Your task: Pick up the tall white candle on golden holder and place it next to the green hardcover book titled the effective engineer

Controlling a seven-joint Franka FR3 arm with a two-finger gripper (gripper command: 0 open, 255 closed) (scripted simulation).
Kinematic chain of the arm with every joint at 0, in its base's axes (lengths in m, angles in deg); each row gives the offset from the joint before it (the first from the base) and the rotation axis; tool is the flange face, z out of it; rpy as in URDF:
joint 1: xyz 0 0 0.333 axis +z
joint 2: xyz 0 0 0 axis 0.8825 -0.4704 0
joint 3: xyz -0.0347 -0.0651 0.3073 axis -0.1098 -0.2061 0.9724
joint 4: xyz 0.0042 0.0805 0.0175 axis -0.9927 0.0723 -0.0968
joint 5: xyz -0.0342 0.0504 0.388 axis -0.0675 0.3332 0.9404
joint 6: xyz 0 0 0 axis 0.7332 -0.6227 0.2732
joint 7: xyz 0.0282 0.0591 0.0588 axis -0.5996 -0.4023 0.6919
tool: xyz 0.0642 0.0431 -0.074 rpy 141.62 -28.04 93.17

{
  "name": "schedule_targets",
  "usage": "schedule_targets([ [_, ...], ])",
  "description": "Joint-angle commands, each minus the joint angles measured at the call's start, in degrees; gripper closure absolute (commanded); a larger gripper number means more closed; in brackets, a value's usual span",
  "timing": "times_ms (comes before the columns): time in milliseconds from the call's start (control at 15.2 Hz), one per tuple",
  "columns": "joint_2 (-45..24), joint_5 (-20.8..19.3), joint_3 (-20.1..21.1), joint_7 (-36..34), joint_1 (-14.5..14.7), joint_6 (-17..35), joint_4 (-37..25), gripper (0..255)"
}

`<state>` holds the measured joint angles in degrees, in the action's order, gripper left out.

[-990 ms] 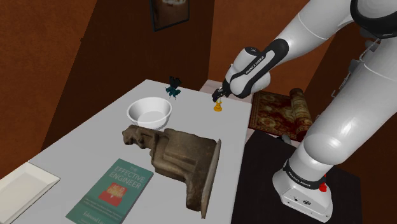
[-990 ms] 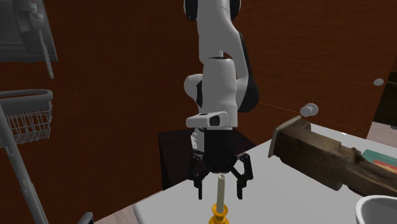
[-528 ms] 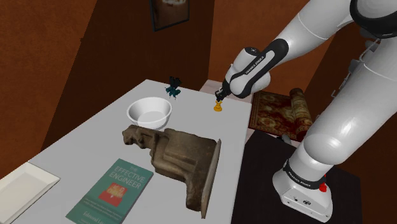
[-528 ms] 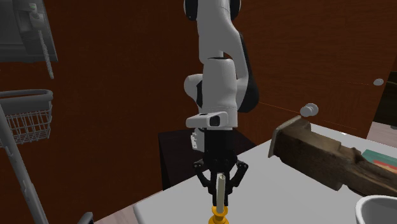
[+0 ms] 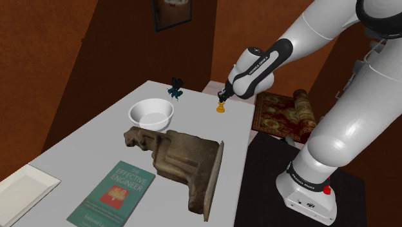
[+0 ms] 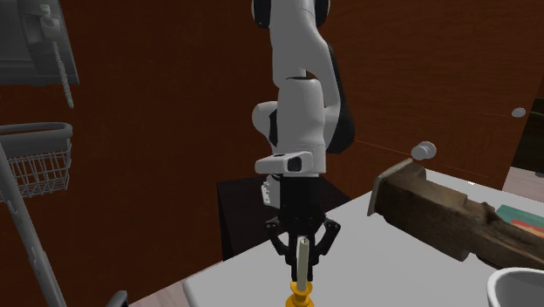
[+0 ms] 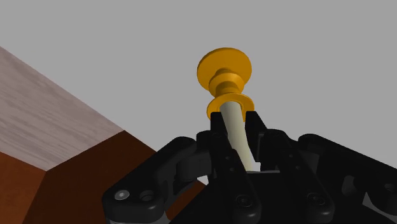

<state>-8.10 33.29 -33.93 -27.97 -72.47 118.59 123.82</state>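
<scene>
A pale candle (image 6: 301, 262) stands upright in a golden holder (image 6: 299, 299) near the far corner of the grey table (image 5: 96, 138). My black gripper (image 6: 301, 259) comes down on it at a slant and is shut on the candle's shaft above the holder. In the wrist view both fingers (image 7: 219, 137) clasp the candle (image 7: 236, 127), and the holder (image 7: 224, 73) sits on the table beyond them. In the shoulder view the holder (image 5: 220, 108) shows under the gripper (image 5: 223, 98). The green book (image 5: 114, 192) lies flat near the front edge, far from the candle.
A white bowl (image 5: 151, 114) and a large brown stone carving (image 5: 177, 161) lie between the candle and the book. A small dark teal figure (image 5: 175, 89) stands at the far edge, a white tray (image 5: 22, 187) at the front left. A patterned rug (image 5: 283, 115) lies on the floor.
The fingers, spread wide around the candle a second ago, have closed on its shaft. Since half a second ago nothing has moved.
</scene>
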Motion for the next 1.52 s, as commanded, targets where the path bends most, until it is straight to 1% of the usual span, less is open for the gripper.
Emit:
schedule_targets([
  [0,1.3,-0.5,0.1,-0.3,-0.2,-1.5,-0.1,255],
  [528,7.7,-1.6,0.9,-1.1,-1.0,-9.3,-1.6,255],
  [1452,16.1,-1.8,1.6,-1.2,-1.1,-22.4,-6.3,255],
])
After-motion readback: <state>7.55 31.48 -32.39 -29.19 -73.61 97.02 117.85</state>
